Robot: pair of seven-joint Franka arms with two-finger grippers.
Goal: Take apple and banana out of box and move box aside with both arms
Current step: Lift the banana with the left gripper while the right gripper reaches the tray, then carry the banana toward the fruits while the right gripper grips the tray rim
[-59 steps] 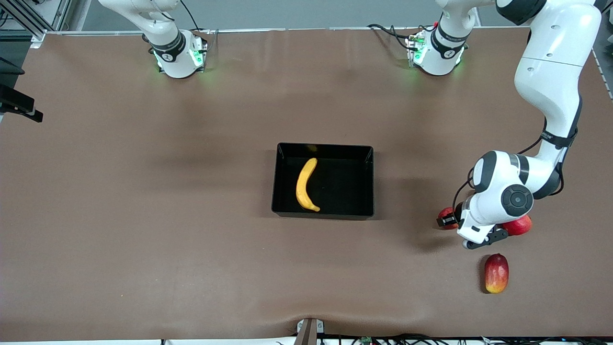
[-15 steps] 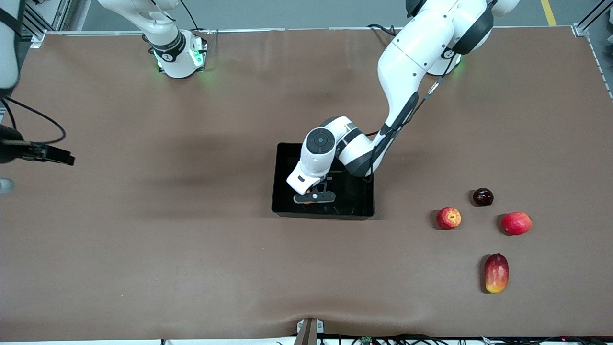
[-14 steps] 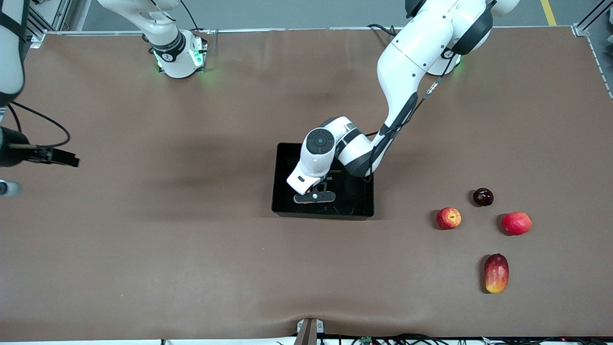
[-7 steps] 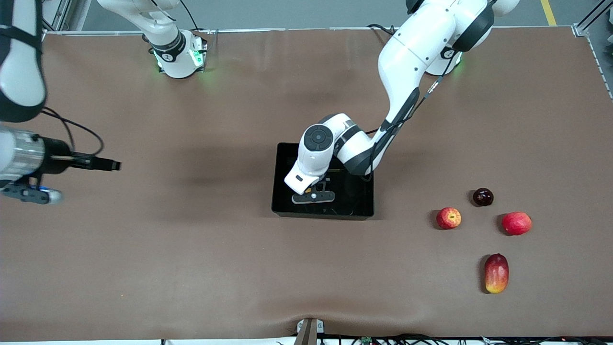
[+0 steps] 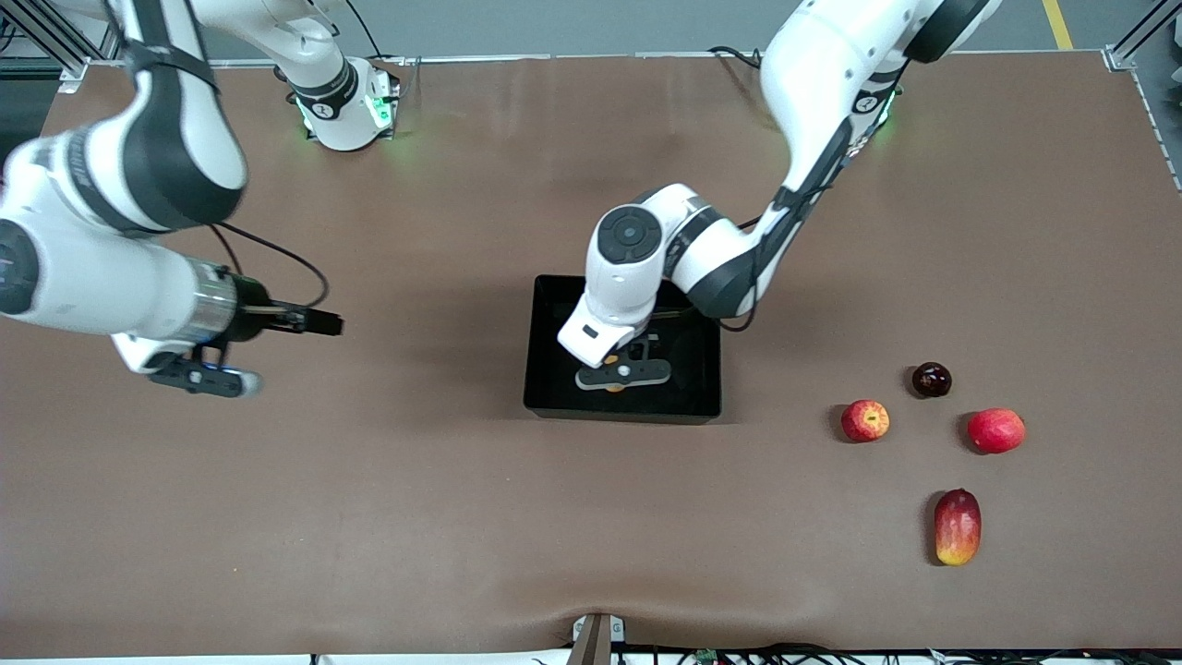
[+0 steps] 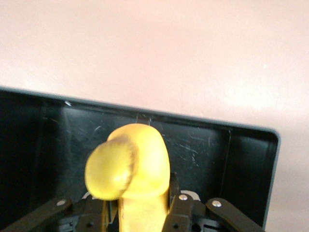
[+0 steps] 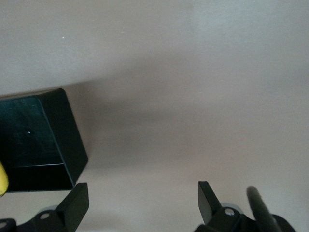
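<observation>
the left tool (image 5: 621, 377) is clenched on the long curved yellow banana (image 6: 133, 166), raised over the glossy black rectangular plastic bin (image 5: 547, 369) mid-worktop. the right tool (image 7: 140, 200), fingers spread, hangs over the brown worktop (image 5: 369, 508) beside the bin.

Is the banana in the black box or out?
Out, over the box. The left tool grips the banana, above the walls.

Left arm hides most of the banana (image 5: 613, 387).
</observation>
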